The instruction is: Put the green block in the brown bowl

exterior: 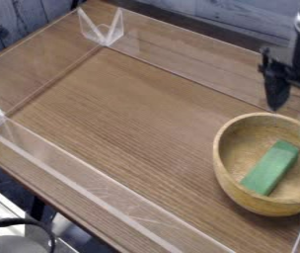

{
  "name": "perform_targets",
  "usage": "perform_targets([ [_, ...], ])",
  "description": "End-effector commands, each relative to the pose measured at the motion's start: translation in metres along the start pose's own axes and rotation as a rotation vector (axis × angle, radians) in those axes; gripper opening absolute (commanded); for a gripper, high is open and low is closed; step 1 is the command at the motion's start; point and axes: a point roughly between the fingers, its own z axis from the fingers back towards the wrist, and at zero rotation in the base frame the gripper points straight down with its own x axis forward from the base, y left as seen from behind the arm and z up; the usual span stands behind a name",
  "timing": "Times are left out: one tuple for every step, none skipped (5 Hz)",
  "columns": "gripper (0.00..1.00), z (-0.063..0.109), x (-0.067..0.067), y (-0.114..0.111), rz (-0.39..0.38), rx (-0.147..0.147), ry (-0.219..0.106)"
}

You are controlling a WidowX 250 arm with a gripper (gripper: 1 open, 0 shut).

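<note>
The green block (271,167) lies flat inside the brown bowl (232,163), slanting from lower left to upper right on the bowl's floor. The bowl stands at the right side of the wooden table. My gripper (295,99) hangs above and behind the bowl's far rim, clear of it, with its dark fingers (276,91) apart and nothing between them. The right finger is partly cut off by the frame's edge.
A wooden table top (126,119) is bordered by low clear plastic walls (60,163). A clear bracket (104,28) stands at the far corner. A dark cable and chair part (15,237) show below the table's front left edge.
</note>
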Motion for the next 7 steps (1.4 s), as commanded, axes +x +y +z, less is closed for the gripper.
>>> perform_targets([
  [1.0, 0.033, 0.01, 0.016, 0.033, -0.002, -0.086],
  [1.0, 0.029, 0.012, 0.02, 0.045, 0.006, -0.082],
  [1.0, 0.019, 0.023, 0.017, 0.047, 0.011, -0.084],
  [1.0, 0.009, 0.034, 0.012, 0.047, 0.017, -0.089],
  [1.0, 0.0, 0.04, 0.007, 0.043, 0.021, -0.085],
  [1.0, -0.008, 0.045, 0.005, 0.042, 0.024, -0.08],
  [1.0, -0.015, 0.05, 0.002, 0.04, 0.026, -0.078],
])
